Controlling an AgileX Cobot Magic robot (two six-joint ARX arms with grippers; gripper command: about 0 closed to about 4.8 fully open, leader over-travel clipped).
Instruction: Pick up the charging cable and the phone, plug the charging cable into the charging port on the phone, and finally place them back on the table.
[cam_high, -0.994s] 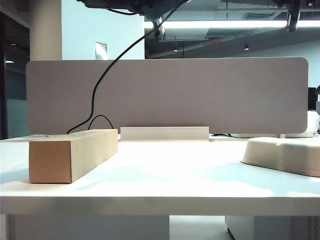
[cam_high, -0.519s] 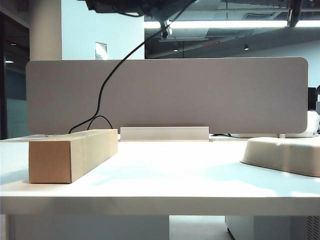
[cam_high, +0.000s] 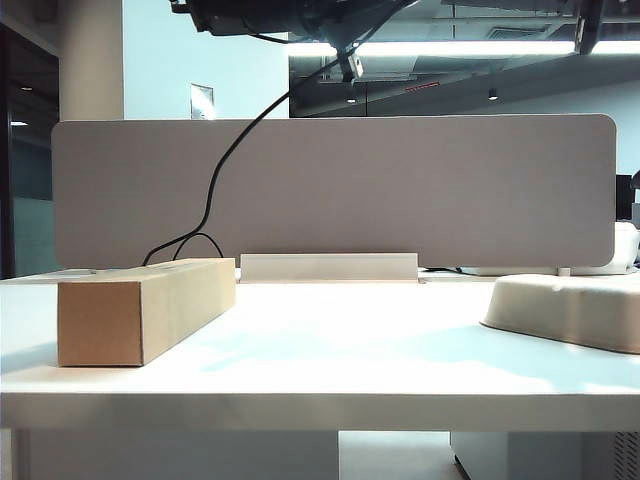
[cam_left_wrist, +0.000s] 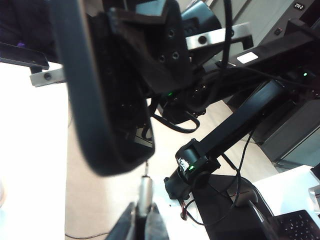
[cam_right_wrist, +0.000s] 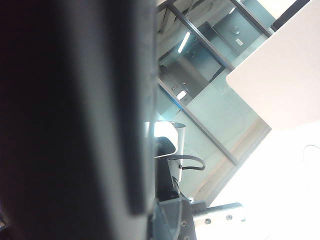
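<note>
Both grippers: up high, top of the exterior frame
left gripper (cam_left_wrist: 141, 222): jaws pinching the thin black charging cable (cam_high: 215, 175) by its silvery plug
right gripper (cam_right_wrist: 75, 125): jaws clamped on the glossy black rectangular phone (cam_left_wrist: 107, 95)
wide white surface (cam_high: 330, 350): bare in the middle

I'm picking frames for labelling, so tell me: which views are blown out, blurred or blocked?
Exterior view: sharp, but the table glares near white under the ceiling strip light. Left wrist view: the phone looms dark and close, the charging cable plug stays readable, and the left side washes out. Right wrist view: a dark, out-of-focus shape fills half, likely the phone held close, and the lower corner overexposes.
</note>
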